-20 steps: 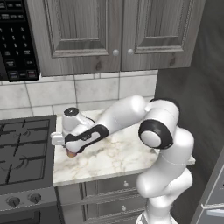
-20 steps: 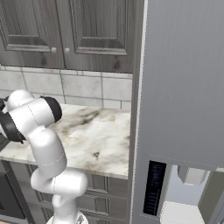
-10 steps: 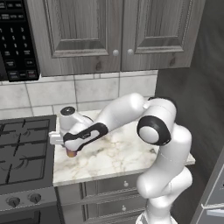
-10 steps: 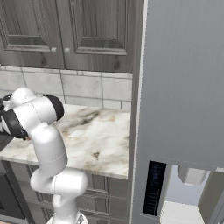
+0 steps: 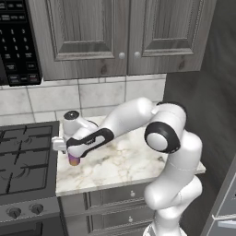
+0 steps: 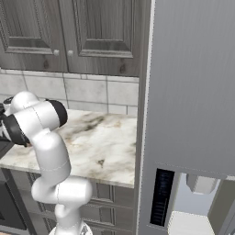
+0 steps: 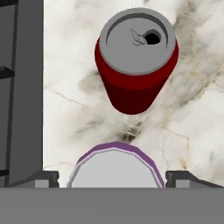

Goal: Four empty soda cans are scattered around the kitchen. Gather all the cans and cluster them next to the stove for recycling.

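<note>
A purple soda can (image 7: pixel 114 166) with a silver top stands on the marble counter between my fingertips (image 7: pixel 43 178), which sit apart from its sides. My gripper (image 7: pixel 113 177) is open around it, pointing straight down. Just beyond it a red soda can (image 7: pixel 136 61) stands upright with its tab hole open. The black stove (image 7: pixel 19 87) edge runs close along the left of both cans. From the left base view, the gripper (image 5: pixel 73 154) hangs over the purple can (image 5: pixel 73 160) at the counter's left end, right beside the stove (image 5: pixel 25 156).
The marble counter (image 5: pixel 129 161) stretches right to a tall grey fridge (image 6: pixel 193 92). A black microwave (image 5: pixel 18 41) and dark grey wall cabinets (image 5: pixel 115 32) hang above. The counter's front edge lies close below the cans.
The fingers have spread away from the purple can, which now stands on the counter by the stove. The arm has barely shifted.
</note>
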Tool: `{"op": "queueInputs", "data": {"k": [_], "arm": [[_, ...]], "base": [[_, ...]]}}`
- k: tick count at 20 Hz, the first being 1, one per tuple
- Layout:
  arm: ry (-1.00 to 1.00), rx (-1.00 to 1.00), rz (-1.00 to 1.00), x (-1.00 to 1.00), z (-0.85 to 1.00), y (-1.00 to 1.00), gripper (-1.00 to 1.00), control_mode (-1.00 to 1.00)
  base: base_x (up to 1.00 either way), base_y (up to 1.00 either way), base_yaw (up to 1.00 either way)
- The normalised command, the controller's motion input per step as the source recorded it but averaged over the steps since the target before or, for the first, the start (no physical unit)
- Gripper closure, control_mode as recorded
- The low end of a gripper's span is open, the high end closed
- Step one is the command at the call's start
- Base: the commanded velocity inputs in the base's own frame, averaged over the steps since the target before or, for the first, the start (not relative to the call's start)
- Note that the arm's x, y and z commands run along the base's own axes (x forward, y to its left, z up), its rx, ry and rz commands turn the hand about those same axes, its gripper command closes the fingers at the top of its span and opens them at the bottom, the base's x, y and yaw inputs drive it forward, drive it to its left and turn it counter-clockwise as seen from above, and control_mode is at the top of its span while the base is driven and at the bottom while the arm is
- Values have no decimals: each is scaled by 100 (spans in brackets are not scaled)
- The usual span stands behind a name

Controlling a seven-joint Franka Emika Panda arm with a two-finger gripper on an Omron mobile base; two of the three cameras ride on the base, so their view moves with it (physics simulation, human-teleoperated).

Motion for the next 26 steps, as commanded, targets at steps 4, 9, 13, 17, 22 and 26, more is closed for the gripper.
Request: {"op": "queueInputs", "data": {"k": [4,9,13,17,22,26], "arm": [[-3,3,-1,0,8,-18,-100,-100],[-5,3,-3,-3,23,-19,-100,-100],[-7,2,-3,-15,30,-12,-100,-100],[-6,2,-2,-24,24,-3,-100,-100],[-5,3,-1,-24,20,-1,-100,-100],[0,8,-2,-41,13,-13,-100,-100]], "base": [[0,0,0],[0,0,0],[0,0,0],[0,0,0],[0,0,0],[0,0,0]]}}
